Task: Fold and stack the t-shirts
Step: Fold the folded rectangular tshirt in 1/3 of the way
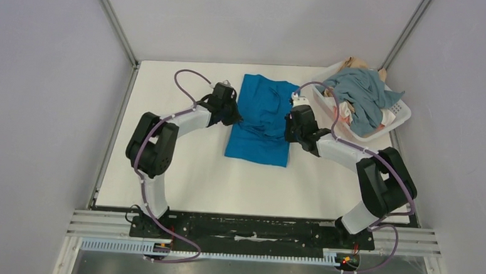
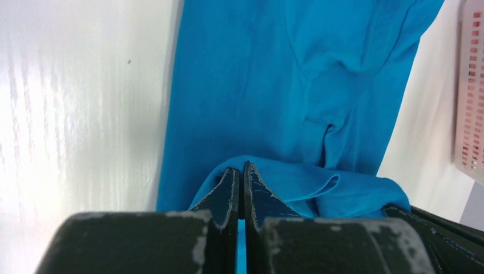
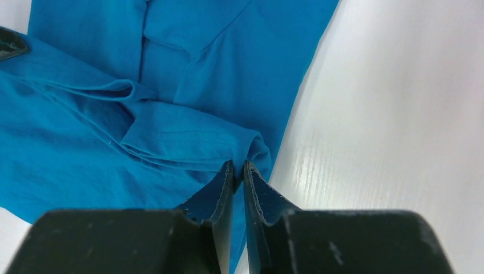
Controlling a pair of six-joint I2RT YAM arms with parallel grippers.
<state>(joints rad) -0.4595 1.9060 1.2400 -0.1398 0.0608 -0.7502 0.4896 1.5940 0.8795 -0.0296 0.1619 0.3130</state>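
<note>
A bright blue t-shirt (image 1: 261, 116) lies on the white table, partly folded, with a fold raised across its middle. My left gripper (image 1: 234, 116) is shut on the shirt's left edge; in the left wrist view (image 2: 242, 166) the blue cloth (image 2: 285, 85) wraps over the closed fingertips. My right gripper (image 1: 289, 128) is shut on the shirt's right edge; in the right wrist view (image 3: 240, 166) a pinch of blue cloth (image 3: 171, 131) sits between the tips. A grey-blue t-shirt (image 1: 363, 93) lies heaped in the basket, over peach and white cloth.
A white slotted plastic basket (image 1: 400, 117) stands at the table's far right, close to my right arm; its wall shows in the left wrist view (image 2: 471, 85). Grey walls and metal posts enclose the table (image 1: 182, 171). A rail runs along the near edge.
</note>
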